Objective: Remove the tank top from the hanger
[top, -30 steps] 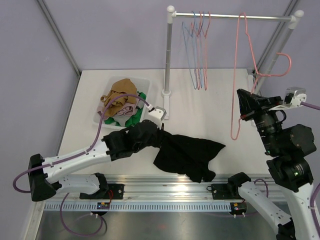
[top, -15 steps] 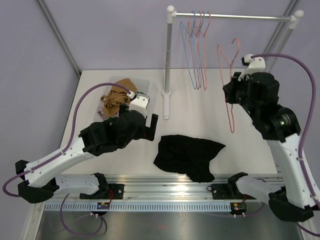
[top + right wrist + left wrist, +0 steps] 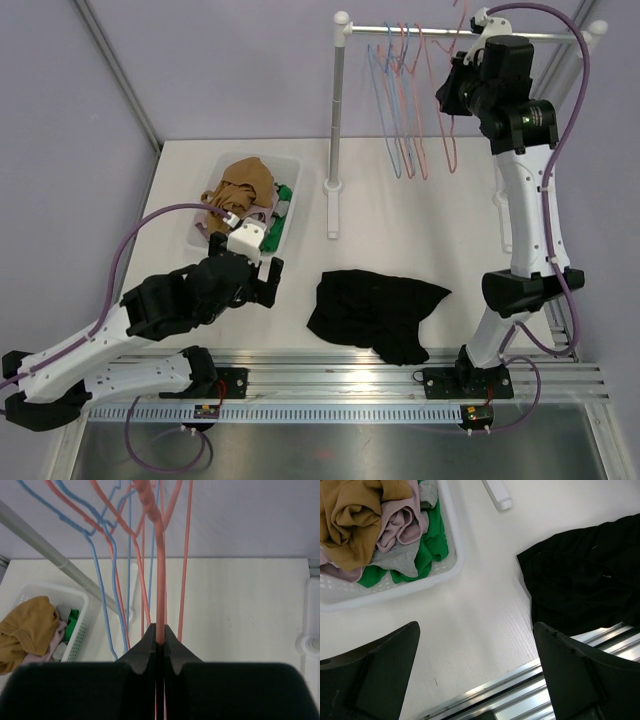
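Right fingers (image 3: 145, 652) pinched on pink hanger (image 3: 160, 590), vertical, up at the rail (image 3: 440, 33); left fingers (image 3: 382, 672) wide open, empty, tank top (image 3: 375, 312) flat on counter (image 3: 420, 220) just right of them.

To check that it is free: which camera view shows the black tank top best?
Top external: the whole black tank top lies spread on the table. Left wrist shows only part, cut by the frame. Right wrist shows none of it.

Tank top (image 3: 375, 312) right of basket (image 3: 288, 160) (apart)
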### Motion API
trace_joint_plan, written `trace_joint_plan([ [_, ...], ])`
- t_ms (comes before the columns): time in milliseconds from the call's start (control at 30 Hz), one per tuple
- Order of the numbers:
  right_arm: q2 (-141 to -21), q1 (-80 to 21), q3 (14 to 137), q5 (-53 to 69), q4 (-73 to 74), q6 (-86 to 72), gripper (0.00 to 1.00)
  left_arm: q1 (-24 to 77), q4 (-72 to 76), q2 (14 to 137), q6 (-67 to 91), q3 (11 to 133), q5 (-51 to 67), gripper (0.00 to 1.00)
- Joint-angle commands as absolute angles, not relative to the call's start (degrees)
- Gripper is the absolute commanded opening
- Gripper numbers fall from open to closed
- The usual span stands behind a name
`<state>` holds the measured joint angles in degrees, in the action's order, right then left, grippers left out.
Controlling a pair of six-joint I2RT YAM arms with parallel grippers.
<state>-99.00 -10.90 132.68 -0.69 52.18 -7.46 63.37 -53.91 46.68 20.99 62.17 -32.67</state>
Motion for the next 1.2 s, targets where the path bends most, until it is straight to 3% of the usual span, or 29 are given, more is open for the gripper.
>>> trace_joint_plan([
  [0,-105.9,-10.8,144.2,0.8,54.7,-6.2,0.0,63.3,-49.7,44.7,20.0,60.9,-32.5,0.99],
  [133,-110.5,-10.9,148.7,1.0,56.2,-7.6,0.0,63.3,-50.2,44.2,20.1,60.8,-33.1,0.99],
  [433,-107.3,-11.9,135.9,0.5,49.8,-8.3,0.01,63.3,-49.8,44.9,21.2,61.6,-33.8,0.99],
  [500,-106.5,-11.9,136.0,0.4,49.6,-8.1,0.1,63.3,-49.8,46.3,21.5,62.2,-33.7,0.99],
  [533,-106.4,-11.9,136.5,0.4,49.9,-8.0,0.29,63.3,-49.7,46.8,21.8,62.4,-33.2,0.99],
  [600,-105.6,-11.9,137.0,0.4,50.4,-7.5,0.54,63.3,-49.2,48.2,22.2,63.0,-32.8,0.99],
  [633,-105.2,-11.9,137.2,0.4,50.4,-7.4,0.77,63.3,-49.0,48.8,22.6,63.1,-32.1,0.99],
  [733,-103.0,-11.9,137.1,-2.6,51.1,-6.2,0.89,63.3,-44.9,50.5,23.4,62.2,-28.8,0.99],
  [767,-101.8,-11.8,137.1,-4.5,51.4,-5.7,0.99,63.3,-44.0,51.1,24.1,61.9,-28.2,0.99],
  [1000,-89.0,-11.9,126.1,-12.5,52.5,-4.7,1.0,64.4,-30.6,61.7,26.1,60.1,-20.5,0.99],
  [1100,-77.1,-11.8,111.8,-11.9,46.3,-10.1,1.0,65.4,-26.6,69.5,26.0,61.2,-19.2,0.99],
  [1167,-65.9,-11.9,98.5,-3.6,37.2,-11.4,1.0,65.9,-24.7,75.1,25.8,62.5,-17.8,0.99],
])
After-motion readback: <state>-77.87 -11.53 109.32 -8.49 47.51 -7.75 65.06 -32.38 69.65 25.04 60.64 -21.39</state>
